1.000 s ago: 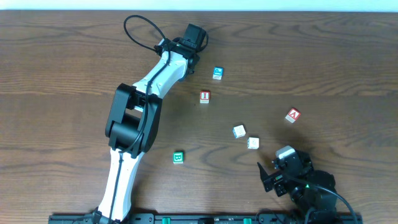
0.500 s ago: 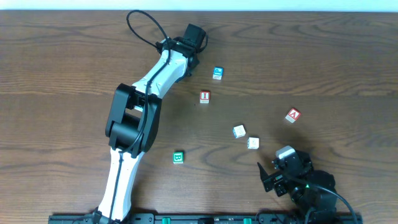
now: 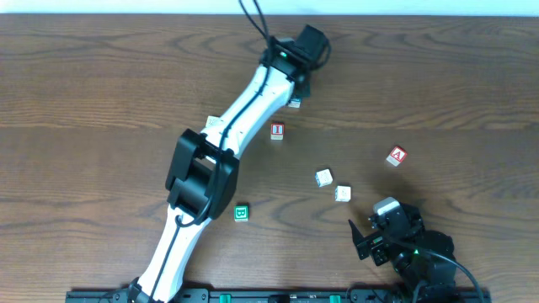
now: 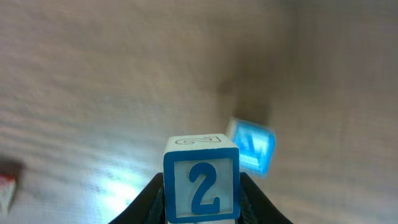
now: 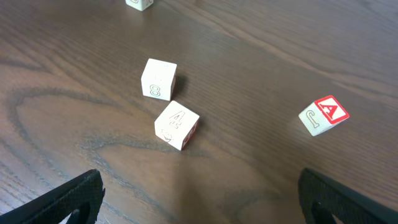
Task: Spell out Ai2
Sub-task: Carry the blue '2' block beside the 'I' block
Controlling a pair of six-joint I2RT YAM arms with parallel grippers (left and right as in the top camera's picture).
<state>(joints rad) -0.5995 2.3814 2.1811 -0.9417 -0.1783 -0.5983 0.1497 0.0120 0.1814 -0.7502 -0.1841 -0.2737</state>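
At the table's (image 3: 84,101) far side, the left tool (image 4: 202,194), arm (image 3: 253,101) stretched long, pinches the 2 block (image 4: 201,180).

The blue-edged 2 block (image 4: 201,186) stood upright, clamped between the left jaws; the red I block (image 3: 277,130) lay mid-desk (image 3: 101,101); the red A block (image 3: 396,156) lay askew, well right of it

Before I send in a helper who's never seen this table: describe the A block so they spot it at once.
Find the right arm folded at the table's near edge. Beyond it lie two white blocks; right of them, alone, sits the A block. Only it shows an A, on a red top face.
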